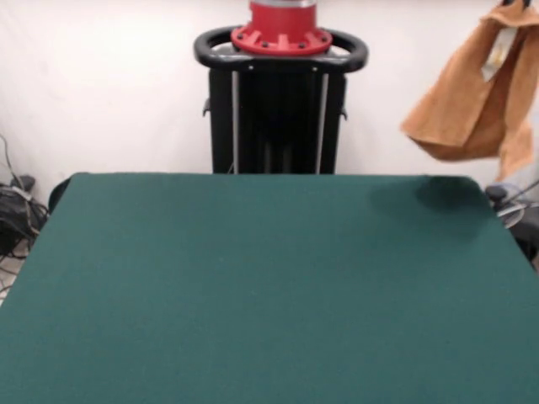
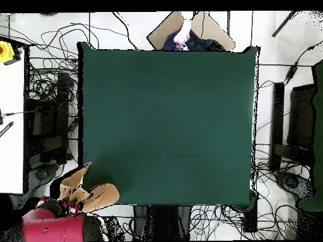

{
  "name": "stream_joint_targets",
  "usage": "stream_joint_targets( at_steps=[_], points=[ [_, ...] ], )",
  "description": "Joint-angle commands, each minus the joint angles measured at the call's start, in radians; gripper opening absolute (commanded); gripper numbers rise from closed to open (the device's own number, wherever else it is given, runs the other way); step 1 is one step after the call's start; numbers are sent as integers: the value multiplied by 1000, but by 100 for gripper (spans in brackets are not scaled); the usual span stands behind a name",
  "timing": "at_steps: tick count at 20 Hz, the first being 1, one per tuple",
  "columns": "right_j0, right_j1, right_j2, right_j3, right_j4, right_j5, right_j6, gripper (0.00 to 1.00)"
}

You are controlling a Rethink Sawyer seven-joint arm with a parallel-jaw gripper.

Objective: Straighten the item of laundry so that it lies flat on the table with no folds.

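Observation:
The orange-tan towel (image 1: 463, 109) hangs bunched in the air at the far right, above and beyond the far right corner of the green table (image 1: 253, 286). It touches nothing. Its top reaches the picture's upper edge, where only the tips of my gripper (image 1: 524, 3) show, shut on it. A pale patch shows near the towel's top. In the overhead view the towel (image 2: 94, 192) hangs over the lower left corner of the table (image 2: 167, 126), beside my red arm (image 2: 53, 225), which hides the gripper.
The black pedestal (image 1: 278, 109) with its red base stands at the table's far edge. Cables (image 2: 44, 94) lie on the floor round the table. A white bench (image 2: 12, 113) stands at the left. Cloths and cardboard (image 2: 170, 30) show at the top edge.

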Motion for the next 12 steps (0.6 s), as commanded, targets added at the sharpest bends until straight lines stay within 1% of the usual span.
stream_joint_targets(
  at_steps=[1, 4, 5, 8, 10, 12],
  points=[
    [-134, 164, 50, 56, 27, -207, 144, 0],
    [-229, 273, 102, 72, -29, -398, 85, 0],
    [-258, 312, 116, 72, -61, -470, 71, 0],
    [-285, 439, 94, 28, -170, -653, 78, 0],
    [-286, 513, 67, -4, -210, -749, 80, 0],
    [-287, 563, 44, -27, -228, -811, 81, 0]
  ],
)
